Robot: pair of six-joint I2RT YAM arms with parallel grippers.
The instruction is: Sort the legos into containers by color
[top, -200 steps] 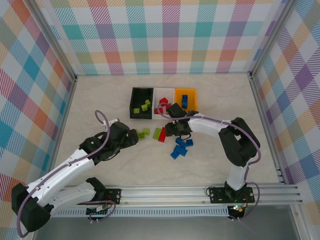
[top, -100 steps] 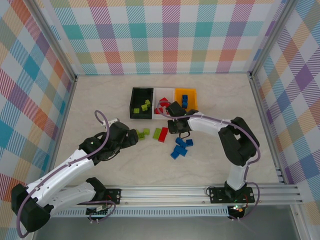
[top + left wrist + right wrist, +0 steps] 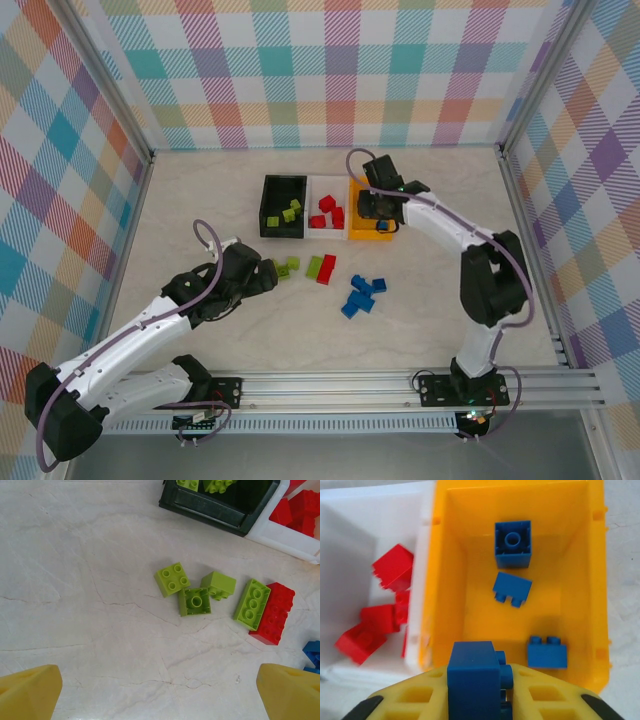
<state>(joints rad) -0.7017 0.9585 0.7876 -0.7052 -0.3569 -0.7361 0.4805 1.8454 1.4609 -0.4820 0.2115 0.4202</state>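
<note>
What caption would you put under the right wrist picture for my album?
Yellow fingers hold a blue lego over the orange bin, with three blue legos inside.

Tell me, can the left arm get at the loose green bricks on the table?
Probably yes: the left gripper is open just short of the green bricks, with bare table between and nothing over them.

Three joined bins (image 3: 328, 186) stand in a row on the table (image 3: 200, 200); bricks (image 3: 327, 204) lie inside each, loose bricks (image 3: 315, 266) just before them.
</note>
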